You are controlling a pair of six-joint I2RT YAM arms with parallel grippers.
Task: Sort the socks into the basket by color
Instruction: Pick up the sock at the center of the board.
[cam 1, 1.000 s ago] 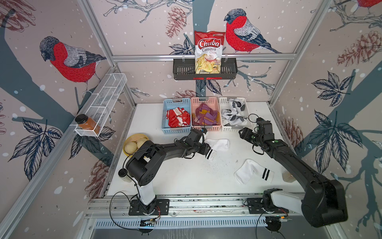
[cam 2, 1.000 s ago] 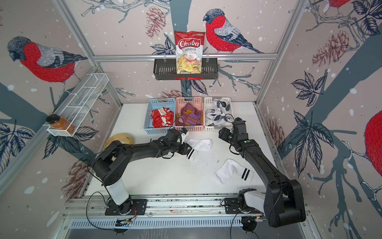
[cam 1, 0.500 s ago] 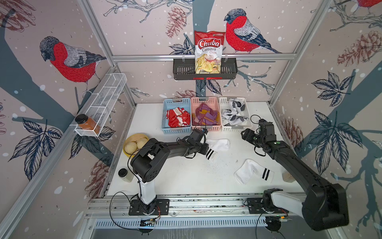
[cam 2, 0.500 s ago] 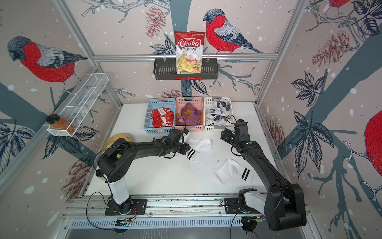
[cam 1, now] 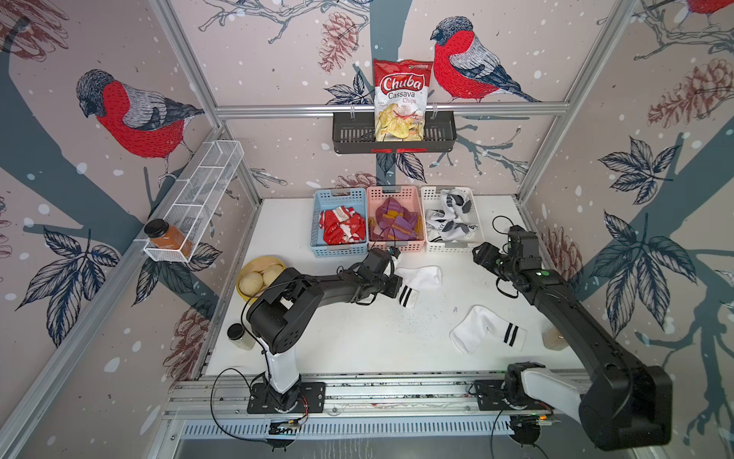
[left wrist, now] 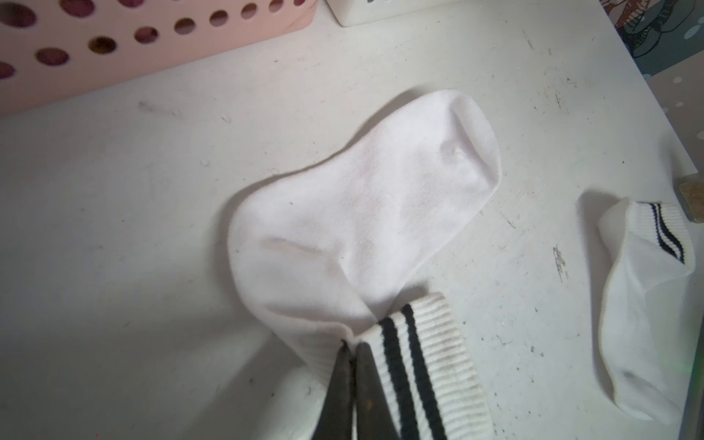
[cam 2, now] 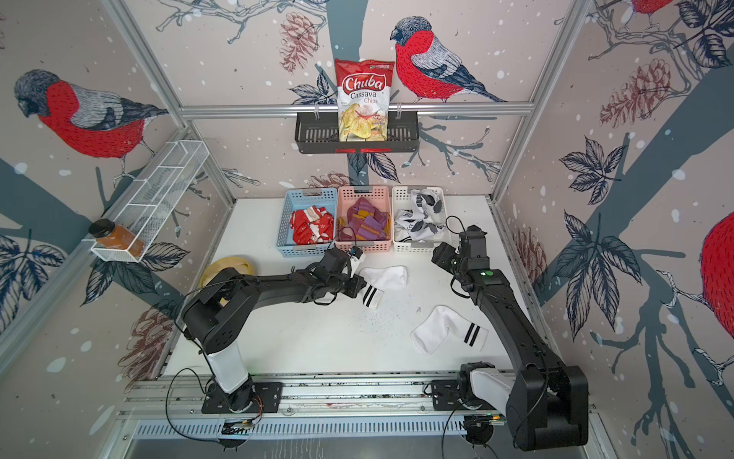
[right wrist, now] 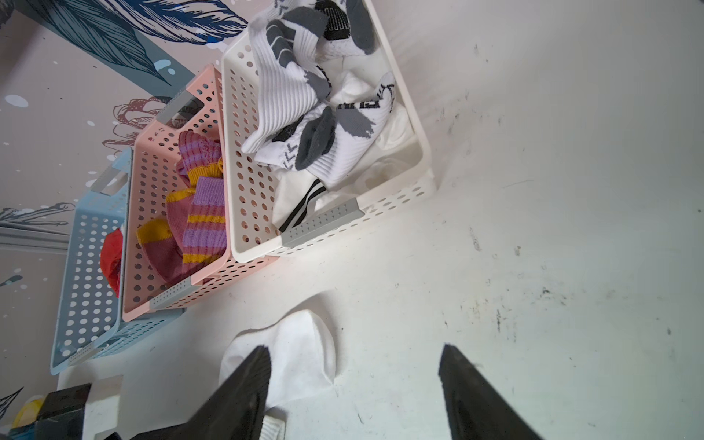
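Left wrist view: left pincer fully closed, tips pinching the striped sock at the ankle, right beside its black-banded cuff. Sock lies flat on the table, toe pointing away from the tips. Second sock off to one side, well apart. Past the toe: pink basket, white basket. Right pincer: jaws wide apart, gripping nothing, white basket ahead.

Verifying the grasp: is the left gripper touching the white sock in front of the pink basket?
Touching. Left wrist view: the left gripper, shut, pinches the sock beside its black-striped cuff.
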